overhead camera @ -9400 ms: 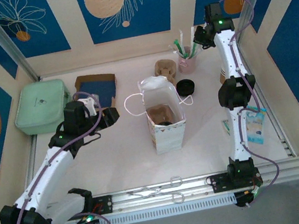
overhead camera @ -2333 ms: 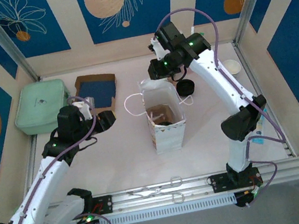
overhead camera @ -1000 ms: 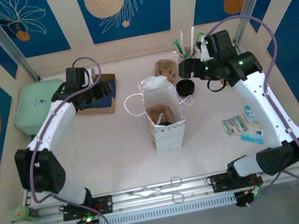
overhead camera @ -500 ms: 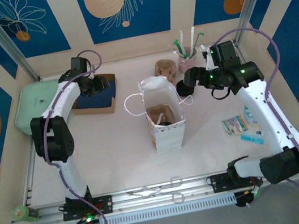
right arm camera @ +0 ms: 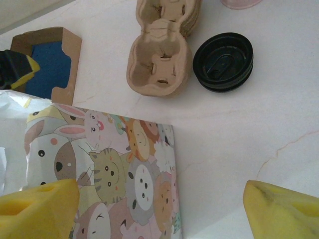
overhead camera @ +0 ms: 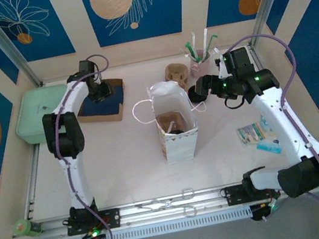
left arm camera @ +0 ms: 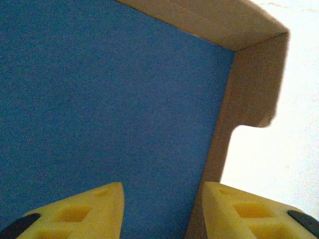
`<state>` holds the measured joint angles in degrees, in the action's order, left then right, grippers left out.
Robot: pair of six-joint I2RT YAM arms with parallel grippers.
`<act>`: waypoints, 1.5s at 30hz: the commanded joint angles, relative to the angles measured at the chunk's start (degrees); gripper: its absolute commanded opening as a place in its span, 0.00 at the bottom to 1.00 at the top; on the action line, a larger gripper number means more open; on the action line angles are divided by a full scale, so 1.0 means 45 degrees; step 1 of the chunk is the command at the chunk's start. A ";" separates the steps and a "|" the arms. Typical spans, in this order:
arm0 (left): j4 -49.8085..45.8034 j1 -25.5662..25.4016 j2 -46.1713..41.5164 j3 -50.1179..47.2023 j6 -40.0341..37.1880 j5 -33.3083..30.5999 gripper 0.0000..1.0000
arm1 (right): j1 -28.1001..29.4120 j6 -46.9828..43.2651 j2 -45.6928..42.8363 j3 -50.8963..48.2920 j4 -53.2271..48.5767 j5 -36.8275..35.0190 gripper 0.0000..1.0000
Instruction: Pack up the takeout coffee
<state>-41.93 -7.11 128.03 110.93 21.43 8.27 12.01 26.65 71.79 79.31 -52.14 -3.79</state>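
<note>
Coffee (overhead camera: 175, 130) upright in bag (overhead camera: 181, 147); axis vert.

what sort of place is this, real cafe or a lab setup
Most likely a robot lab cell dressed as a takeaway counter: two arms bolted to a rail, printed panel walls close around, and props like a pulp cup carrier, a black lid and a cup of straws.
</note>
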 commanded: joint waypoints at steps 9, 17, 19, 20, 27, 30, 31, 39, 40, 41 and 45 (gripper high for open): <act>-0.1233 0.0058 0.1533 0.1374 -0.0596 -0.0855 0.42 | -0.0073 0.0185 -0.0162 -0.0282 0.0097 0.0449 0.85; -0.1569 -0.0001 0.2178 0.1635 -0.0852 -0.1398 0.38 | -0.0101 0.0228 -0.0113 -0.0341 0.0151 0.0589 0.85; -0.1599 -0.0021 0.2305 0.1637 -0.0885 -0.1476 0.36 | -0.0101 0.0229 -0.0113 -0.0378 0.0150 0.0580 0.84; -0.1619 -0.0038 0.2348 0.1637 -0.0912 -0.1520 0.35 | -0.0100 0.0248 -0.0113 -0.0395 0.0141 0.0586 0.84; -0.1763 -0.0043 0.2622 0.1850 -0.1088 -0.1745 0.22 | -0.0128 0.0249 -0.0143 -0.0456 0.0150 0.0822 0.83; -0.1849 -0.0039 0.2663 0.1944 -0.1165 -0.1838 0.16 | -0.0168 0.0268 -0.0179 -0.0456 0.0156 0.0891 0.83; -0.1901 -0.0032 0.2663 0.1949 -0.1196 -0.1886 0.14 | -0.0184 0.0287 -0.0210 -0.0475 0.0160 0.0901 0.83; -0.2174 -0.0079 0.2507 0.1949 -0.1466 -0.2530 0.01 | -0.0359 0.0307 -0.0377 -0.0574 0.0195 0.1135 0.82; -0.2196 -0.0079 0.2477 0.1939 -0.1483 -0.2560 0.00 | -0.0364 0.0307 -0.0405 -0.0594 0.0200 0.1172 0.82; -0.2213 -0.0083 0.2435 0.1949 -0.1482 -0.2597 0.00 | -0.0370 0.0302 -0.0428 -0.0607 0.0218 0.1189 0.82; -0.2243 -0.0194 0.2118 0.1949 -0.1533 -0.2755 0.00 | -0.0427 0.0307 -0.0503 -0.0614 0.0199 0.1228 0.82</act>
<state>-48.93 -7.64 138.10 118.78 15.94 -1.85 10.46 27.51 70.91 77.06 -51.48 0.05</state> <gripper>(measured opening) 0.067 0.820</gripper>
